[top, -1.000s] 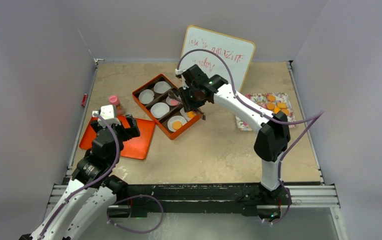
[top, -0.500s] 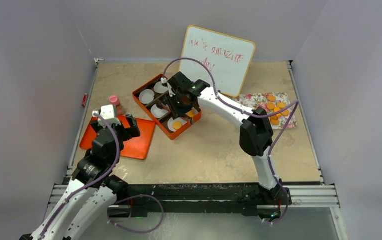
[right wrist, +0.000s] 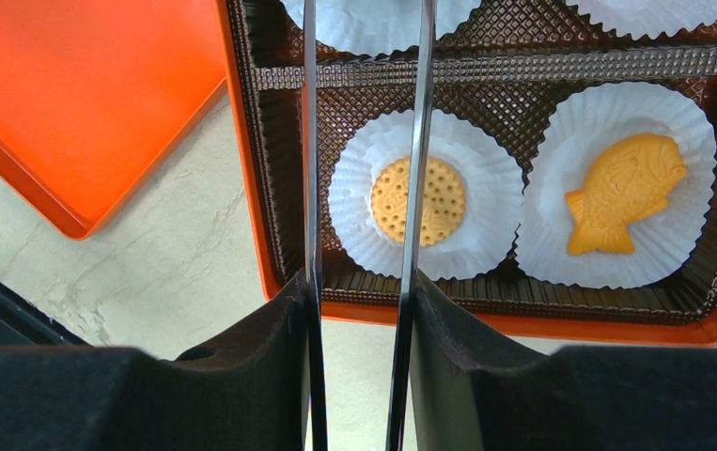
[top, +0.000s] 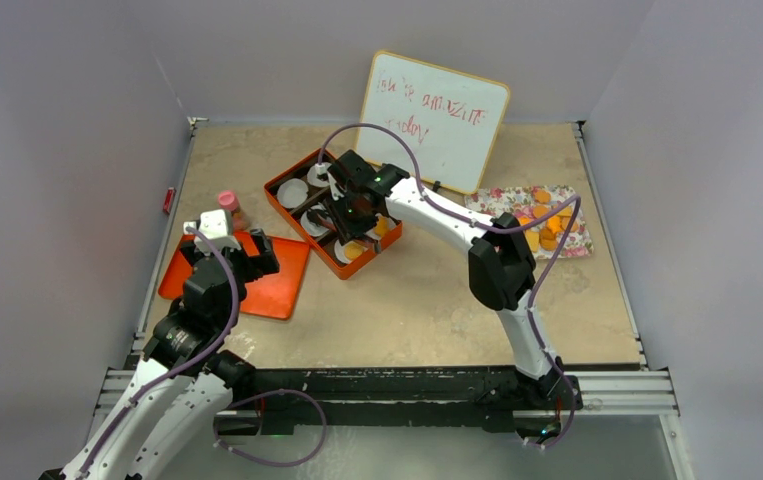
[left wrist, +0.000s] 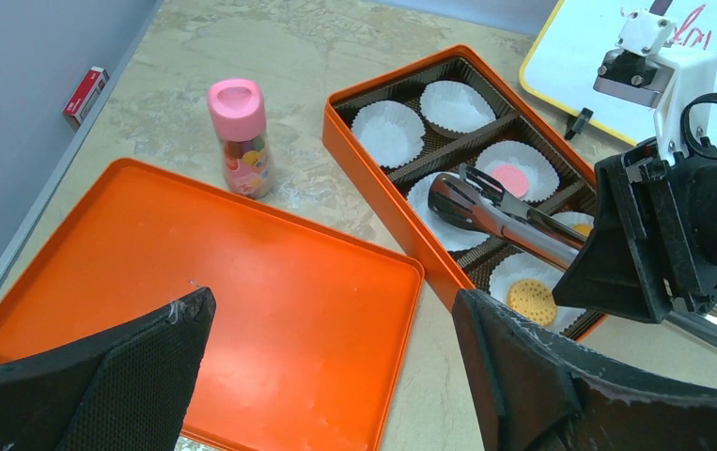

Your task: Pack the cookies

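An orange box with a brown insert holds white paper cups. One cup has a round orange cookie, one a fish-shaped orange cookie, one a pink cookie. More orange cookies lie on a floral napkin at the right. My right gripper is shut on metal tongs that reach across the box; their tips hang over a middle cup, and I cannot tell whether they hold anything. My left gripper stands open above the orange lid, nothing between its fingers.
A pink-capped bottle stands between the lid and the box. A whiteboard leans at the back wall behind the box. A small red box lies by the left wall.
My right arm has moved slightly left and down over the box, carrying the tongs lower. The left arm has not moved.
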